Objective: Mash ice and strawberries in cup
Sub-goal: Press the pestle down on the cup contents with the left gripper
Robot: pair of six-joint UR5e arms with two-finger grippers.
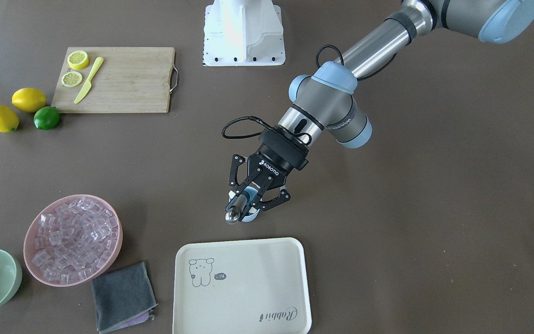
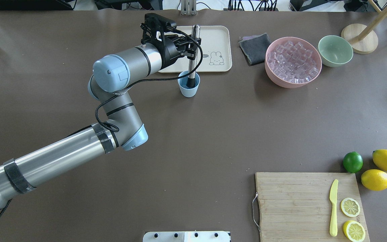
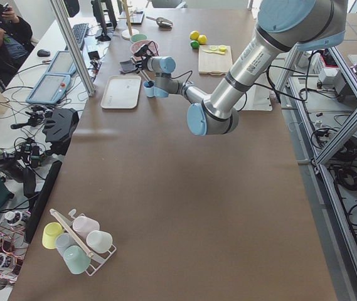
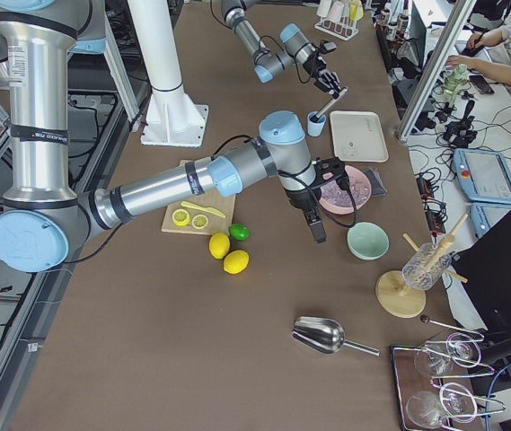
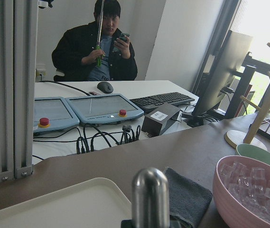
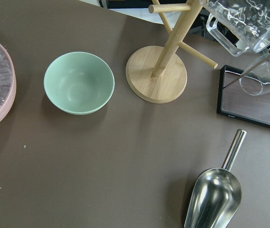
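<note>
The light-blue cup (image 2: 189,88) stands on the table just in front of the cream tray (image 2: 218,37). My left gripper (image 2: 190,45) is shut on a steel muddler (image 2: 193,50), whose dark lower end is down inside the cup. In the front view the gripper (image 1: 248,197) and the muddler's rounded top (image 1: 231,216) cover most of the cup (image 1: 251,215). Ice cubes (image 2: 292,62) fill the pink bowl (image 2: 277,79). What is inside the cup is hidden; no strawberry shows. My right gripper (image 4: 314,226) hangs near the pink bowl; it is open.
A green bowl (image 2: 335,50) and a grey cloth (image 2: 254,48) flank the pink bowl. A cutting board (image 2: 309,205) holds a yellow knife and lemon slices, with two lemons and a lime (image 2: 352,161) beside it. A steel scoop (image 6: 215,194) and a wooden stand (image 6: 156,73) lie beyond the green bowl.
</note>
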